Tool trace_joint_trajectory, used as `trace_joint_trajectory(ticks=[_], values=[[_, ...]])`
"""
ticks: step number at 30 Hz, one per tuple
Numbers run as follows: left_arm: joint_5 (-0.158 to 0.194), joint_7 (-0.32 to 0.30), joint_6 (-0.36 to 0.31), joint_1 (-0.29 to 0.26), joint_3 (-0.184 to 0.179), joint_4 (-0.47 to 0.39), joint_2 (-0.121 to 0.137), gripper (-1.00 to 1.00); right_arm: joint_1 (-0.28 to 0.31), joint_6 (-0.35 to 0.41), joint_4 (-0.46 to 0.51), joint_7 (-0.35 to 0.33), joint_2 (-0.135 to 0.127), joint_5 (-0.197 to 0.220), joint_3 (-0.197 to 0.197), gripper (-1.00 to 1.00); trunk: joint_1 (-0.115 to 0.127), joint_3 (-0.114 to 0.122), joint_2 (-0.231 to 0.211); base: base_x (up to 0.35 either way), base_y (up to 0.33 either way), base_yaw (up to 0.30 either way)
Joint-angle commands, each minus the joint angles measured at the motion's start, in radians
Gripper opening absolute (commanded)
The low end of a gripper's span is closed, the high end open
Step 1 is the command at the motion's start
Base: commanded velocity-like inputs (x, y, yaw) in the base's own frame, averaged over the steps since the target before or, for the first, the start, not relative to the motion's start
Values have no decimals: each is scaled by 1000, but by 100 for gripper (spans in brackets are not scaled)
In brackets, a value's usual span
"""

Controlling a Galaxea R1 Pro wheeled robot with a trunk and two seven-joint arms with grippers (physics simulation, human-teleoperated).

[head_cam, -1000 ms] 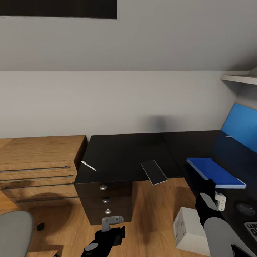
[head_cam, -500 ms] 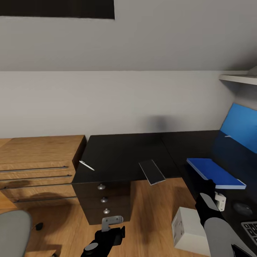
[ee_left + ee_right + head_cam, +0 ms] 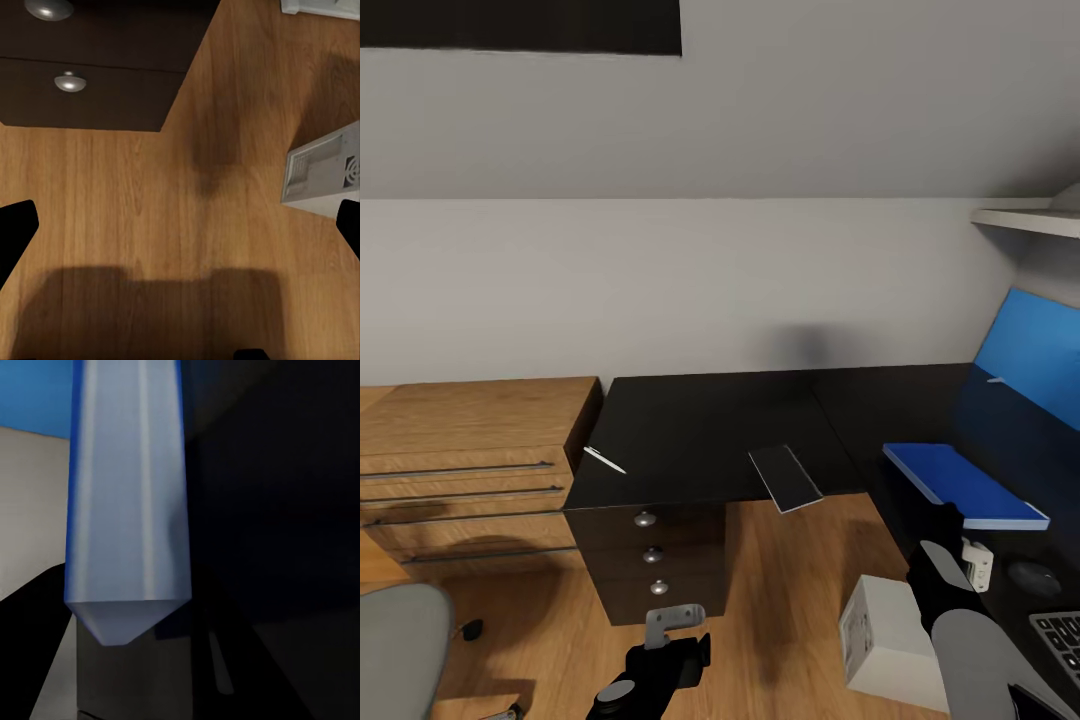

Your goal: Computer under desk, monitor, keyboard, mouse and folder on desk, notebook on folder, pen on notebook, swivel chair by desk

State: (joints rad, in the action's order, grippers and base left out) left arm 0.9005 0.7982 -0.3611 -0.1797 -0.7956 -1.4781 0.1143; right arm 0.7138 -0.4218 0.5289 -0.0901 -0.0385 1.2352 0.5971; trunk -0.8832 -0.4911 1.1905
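Note:
The black desk spans the middle and runs on to the right. The pale pen lies near its left front edge. The dark notebook overhangs the front edge. On the right wing are the blue folder, the mouse and a corner of the keyboard. The white computer stands on the floor by the desk. The grey swivel chair is at the lower left. My left gripper hangs open over the floor. My right gripper is closed on the folder's near end.
A light wood dresser with bar handles adjoins the desk's left end. The desk drawers carry round silver knobs. A bright blue back panel and a white shelf sit at the right. Wood floor opens between drawers and computer.
The whole picture has shifted a little, so the camera moved; more of the keyboard shows now. Both arms hold the same pose and nothing on the desk has moved.

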Motion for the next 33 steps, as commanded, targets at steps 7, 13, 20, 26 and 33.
trace_joint_trajectory(ticks=[7, 13, 20, 26, 33], values=[[5, 7, -2, -1, -2, -2, 1, 100, 1, -2, -1, -8, 0, 10, 1, -100, 0, -1, 1, 4, 0, 0], [5, 7, -2, -1, -2, -2, 1, 100, 1, -2, 0, -7, 0, 9, 1, -100, 0, -1, 1, 110, 0, 0], [5, 7, -2, -1, -2, -2, 1, 100, 1, -1, 0, -7, 0, 9, 1, -100, 0, -1, 1, 7, 0, 0], [5, 7, -2, -1, -1, -2, 2, 100, 1, -1, 0, -5, 0, 9, 1, -100, 0, -1, 1, 0, 0, 0], [4, 7, -2, -1, -1, -3, 2, 100, 1, -2, 0, -5, 0, 8, 1, 100, 0, -1, 1, 0, 0, 0]])
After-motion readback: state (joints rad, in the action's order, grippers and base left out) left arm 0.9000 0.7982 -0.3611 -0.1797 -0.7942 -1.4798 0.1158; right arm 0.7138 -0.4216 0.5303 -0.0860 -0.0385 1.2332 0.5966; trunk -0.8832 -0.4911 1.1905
